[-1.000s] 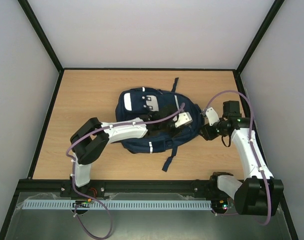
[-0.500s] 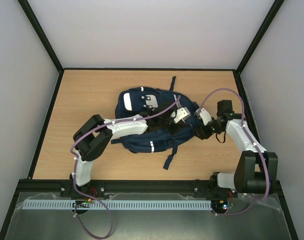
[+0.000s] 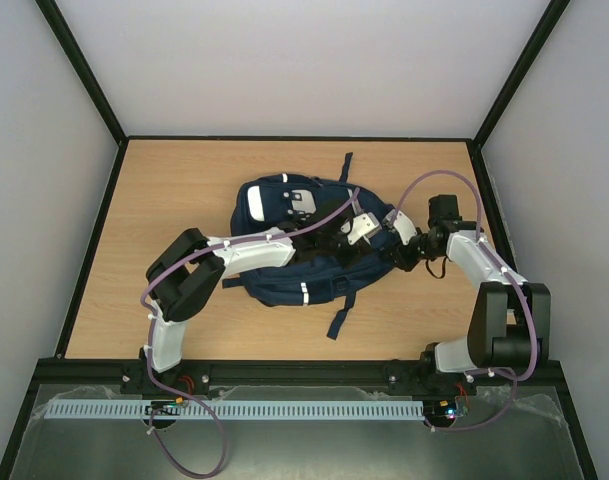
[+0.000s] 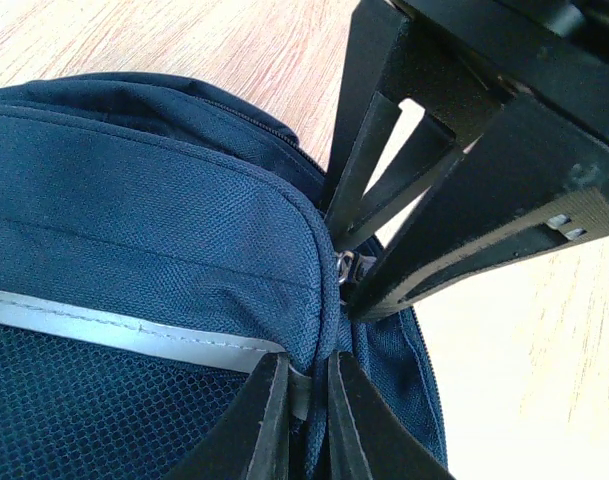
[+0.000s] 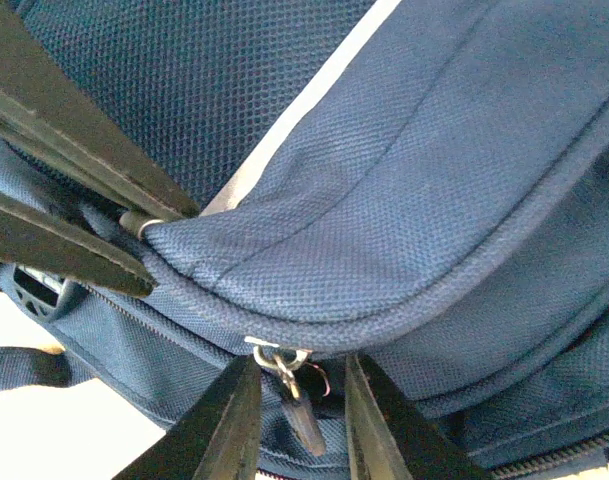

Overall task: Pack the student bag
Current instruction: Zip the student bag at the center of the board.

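Large navy blue fabric student bag [image 3: 274, 285] with white reflective stripes lies flat near the middle of the light wooden tabletop [image 3: 174, 200]. Its grey-white patch [image 3: 302, 200] faces up at the far end. 1 dark strap [image 3: 339, 322] trails toward the near edge.

Both arms reach in and meet at the bag's right side.

Left gripper [image 4: 306, 362]: the 2 fingers are almost together, with a fold of bag fabric pinched between them just below the white reflective stripe [image 4: 134, 332]. It is clamped on the student bag at the curved seam of the pocket panel.

Right gripper [image 5: 302, 365]: the fingers sit on either side of the small metal zipper pull [image 5: 282, 358], which hangs from the piped seam with a dark tab below it. A narrow gap shows on each side of the pull, so it's not actually gripped yet. In the left wrist view the same 2 black fingers converge on the zipper metal right at the seam, just beside the left gripper's pinch.

Right wrist view is filled with navy weave plus mesh at the upper left.
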